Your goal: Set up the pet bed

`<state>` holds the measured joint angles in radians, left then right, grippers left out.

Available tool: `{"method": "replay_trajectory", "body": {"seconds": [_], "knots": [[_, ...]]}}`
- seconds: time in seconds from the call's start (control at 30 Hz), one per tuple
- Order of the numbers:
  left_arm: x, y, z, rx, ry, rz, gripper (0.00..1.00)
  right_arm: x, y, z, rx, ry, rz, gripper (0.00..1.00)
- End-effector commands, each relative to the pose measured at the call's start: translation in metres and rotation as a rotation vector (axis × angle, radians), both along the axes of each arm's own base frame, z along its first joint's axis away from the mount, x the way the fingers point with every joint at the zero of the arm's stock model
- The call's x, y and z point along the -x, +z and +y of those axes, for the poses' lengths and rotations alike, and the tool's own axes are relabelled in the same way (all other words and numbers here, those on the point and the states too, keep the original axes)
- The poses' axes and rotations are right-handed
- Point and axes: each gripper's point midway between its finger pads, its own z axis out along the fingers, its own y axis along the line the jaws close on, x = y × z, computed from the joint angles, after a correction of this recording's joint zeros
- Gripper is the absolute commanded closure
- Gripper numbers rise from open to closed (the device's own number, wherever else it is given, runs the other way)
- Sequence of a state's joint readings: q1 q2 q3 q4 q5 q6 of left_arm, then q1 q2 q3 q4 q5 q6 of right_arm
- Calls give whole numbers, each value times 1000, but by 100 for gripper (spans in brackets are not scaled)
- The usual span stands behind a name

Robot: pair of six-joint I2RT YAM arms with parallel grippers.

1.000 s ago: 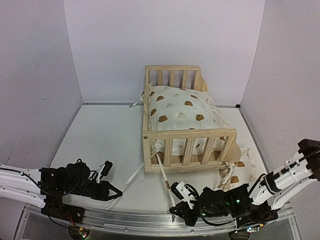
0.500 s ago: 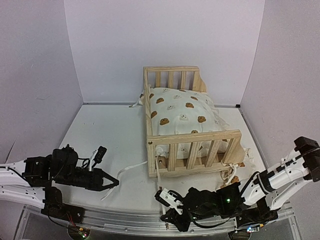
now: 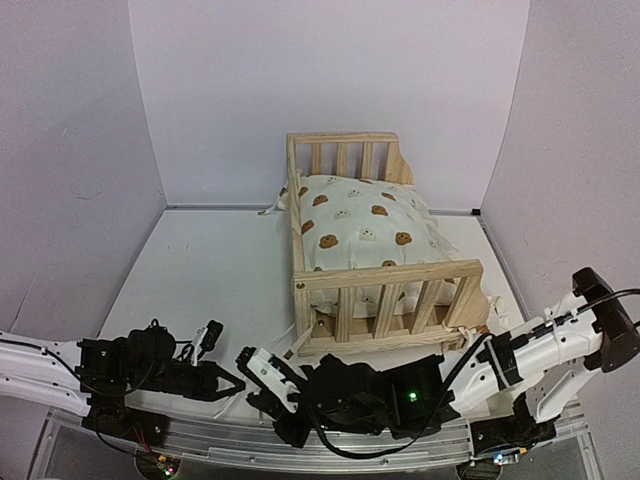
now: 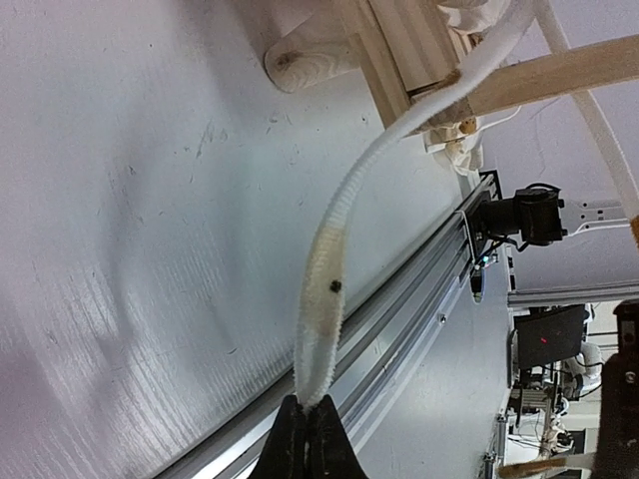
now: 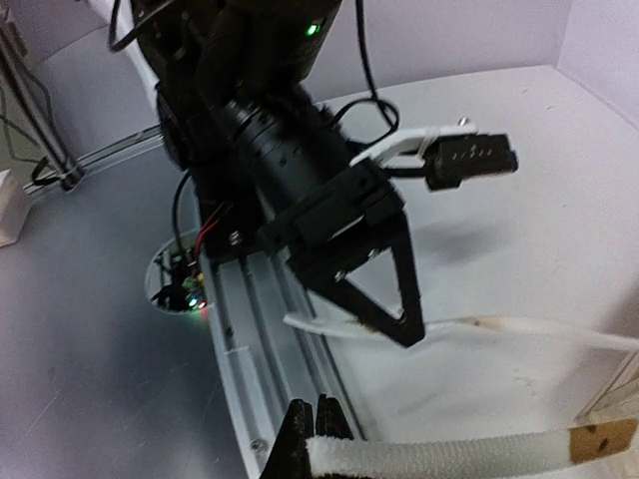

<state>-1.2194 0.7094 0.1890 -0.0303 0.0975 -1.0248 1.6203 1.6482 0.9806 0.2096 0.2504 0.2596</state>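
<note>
Left gripper (image 4: 308, 431) clamps left tie (image 4: 324, 289), right gripper (image 5: 313, 424) clamps right tie (image 5: 439, 454); pet bed (image 3: 385, 272) beyond both, long axis pointing away, right gripper nearer.

- White table (image 3: 200, 270), kinda scuffed up close, walled in on three sides.
- Aluminium rail (image 3: 200, 440) running along the near edge.
- Pine pet bed (image 3: 390, 272) parked right of centre toward the back, standing upright on short feet; one round foot (image 4: 300, 62) planted flat on the surface.
- Cream ties (image 4: 329, 259) trailing off the bed's near end toward that rail.
- Bit of cream cloth (image 3: 493, 312) just beside the bed's near right corner, mostly hidden.
</note>
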Motion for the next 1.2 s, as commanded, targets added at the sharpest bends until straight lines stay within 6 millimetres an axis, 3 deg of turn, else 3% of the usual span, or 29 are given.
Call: {"method": "replay_trajectory", "body": {"seconds": [0.0,0.1,0.27,0.5,0.63,0.7,0.73,0.9,1.17], "knots": [[-12,29,-13,99,31,-68,100,-20,62,36,-85,-138,-175,100],[-12,27,-14,92,26,-80,100,-51,80,40,-65,-297,-302,100],[-10,21,-15,76,8,-82,100,-83,81,51,-5,-405,-439,100],[-3,34,-18,124,-41,-94,100,-117,44,64,75,-447,-435,99],[1,44,-18,164,-65,-109,100,-126,4,74,185,-424,-375,79],[2,49,-17,182,-67,-115,100,-122,-5,71,242,-409,-316,77],[2,49,-17,187,-68,-114,100,-116,-8,70,253,-382,-266,71],[3,51,-17,193,-73,-119,100,-90,-4,52,277,-329,-17,52],[5,56,-23,184,-104,-128,100,-71,-6,26,359,-295,222,43]]}}
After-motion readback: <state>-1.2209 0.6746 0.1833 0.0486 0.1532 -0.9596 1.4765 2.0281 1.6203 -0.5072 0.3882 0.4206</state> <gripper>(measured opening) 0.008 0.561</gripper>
